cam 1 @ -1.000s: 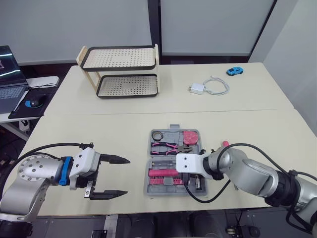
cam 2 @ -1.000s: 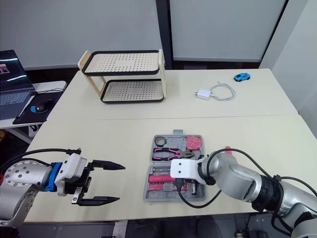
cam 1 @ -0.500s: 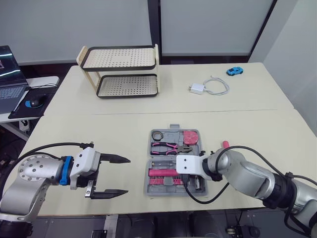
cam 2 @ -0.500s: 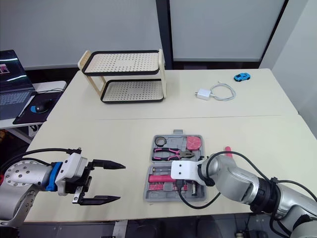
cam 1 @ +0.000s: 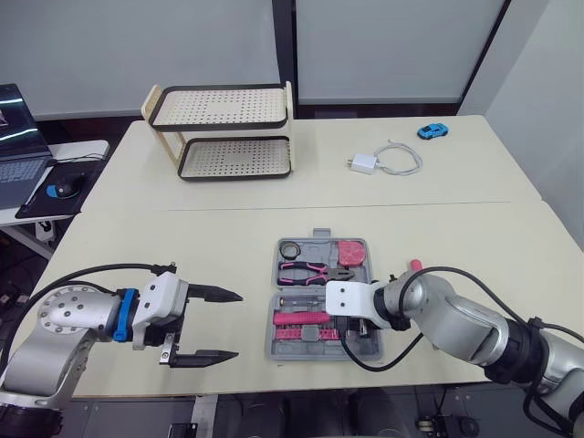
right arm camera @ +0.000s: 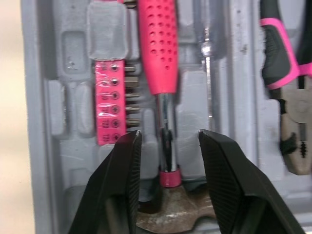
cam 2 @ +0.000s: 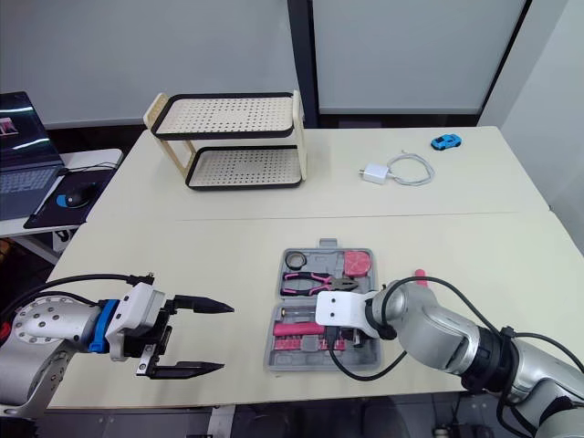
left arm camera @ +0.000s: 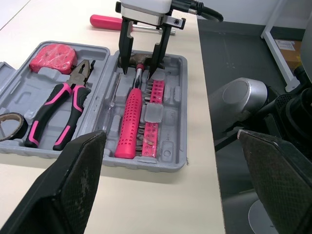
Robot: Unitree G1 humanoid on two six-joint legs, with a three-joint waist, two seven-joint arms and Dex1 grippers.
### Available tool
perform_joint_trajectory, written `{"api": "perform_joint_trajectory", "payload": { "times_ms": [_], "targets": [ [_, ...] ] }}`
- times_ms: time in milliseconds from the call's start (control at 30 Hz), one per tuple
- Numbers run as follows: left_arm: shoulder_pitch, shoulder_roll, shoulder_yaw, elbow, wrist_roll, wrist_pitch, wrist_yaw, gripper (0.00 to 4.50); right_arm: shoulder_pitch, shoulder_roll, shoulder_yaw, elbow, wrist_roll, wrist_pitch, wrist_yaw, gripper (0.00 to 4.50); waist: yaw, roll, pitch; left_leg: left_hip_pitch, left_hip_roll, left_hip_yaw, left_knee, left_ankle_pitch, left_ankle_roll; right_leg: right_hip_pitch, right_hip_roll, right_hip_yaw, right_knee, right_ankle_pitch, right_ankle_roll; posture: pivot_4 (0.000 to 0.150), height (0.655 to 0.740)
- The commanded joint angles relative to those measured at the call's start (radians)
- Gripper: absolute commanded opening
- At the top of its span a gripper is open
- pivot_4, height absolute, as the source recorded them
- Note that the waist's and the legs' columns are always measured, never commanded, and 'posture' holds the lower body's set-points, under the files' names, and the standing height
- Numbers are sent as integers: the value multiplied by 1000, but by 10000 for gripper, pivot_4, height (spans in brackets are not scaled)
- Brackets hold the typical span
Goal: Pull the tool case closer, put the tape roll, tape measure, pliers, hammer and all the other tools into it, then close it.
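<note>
The tool case point(left arm camera: 171, 141) lies open and flat at the 6 o'clock edge of the table point(cam 1: 182, 246), close in front of the robot, which suits loading from above. Its 12 o'clock half carries the tape roll point(cam 1: 283, 250) at the 11 o'clock corner, the tape measure point(left arm camera: 48, 56) at the 1 o'clock corner and the pliers point(left arm camera: 78, 85) just below them. The hammer point(left arm camera: 130, 117) lies in the 6 o'clock half, pink handle toward 9 o'clock and head toward 3 o'clock, beside a strip of bits point(left arm camera: 155, 109).

The right gripper point(left arm camera: 139, 72) stands over the hammer's neck, its fingers parted on either side of the shaft with a gap on each side, gripping nothing. That looks like a hammer just seated in its slot.

A pink-handled tool point(left arm camera: 105, 22) lies on the table at the case's 3 o'clock, so packing is probably not finished.

The left gripper point(cam 1: 237, 325) hovers at 9 o'clock, well apart from the case, fingers spread wide and empty, likely keeping clear until the closing.
</note>
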Motion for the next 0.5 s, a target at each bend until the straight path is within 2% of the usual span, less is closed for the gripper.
{"api": "perform_joint_trajectory", "payload": {
  "times_ms": [33, 133, 267, 333, 500],
  "targets": [
    [-9, 3, -5, -20, -7, -2, 2, 45000, 3, 21, -88, -61, 34, -39, 18, 20117, 0, 0, 0, 0, 0, 0, 0, 0, 0, 0, 0, 0, 0, 0, 0, 1500, 7400],
    [-14, 2, -8, -17, -6, -4, 0, 45000, 38, 53, -148, -56, 67, -87, 18, 20117, 0, 0, 0, 0, 0, 0, 0, 0, 0, 0, 0, 0, 0, 0, 0, 1500, 7400],
    [-21, 2, -13, -13, -6, -5, 3, 45000, 114, 99, -213, 16, 77, -330, 9, 20117, 1, 0, 0, 0, 0, 0, 0, 0, 0, 0, 0, 0, 0, 0, 0, 1500, 7400],
    [-20, 3, -15, -13, -7, -5, 3, 45000, 152, 110, -241, 48, 91, -418, 25, 16430, 1, 0, 0, 0, 0, 0, 0, 0, 0, 1, 0, 0, 0, 0, 0, 1500, 7400],
    [-17, 4, -17, -16, -6, -4, 3, 45000, 202, 108, -274, 130, 88, -545, 60, 325, 0, 0, 0, 0, 0, 0, 0, 0, 0, 1, 0, 0, 0, 0, 0, 1500, 7400]
  ]
}}
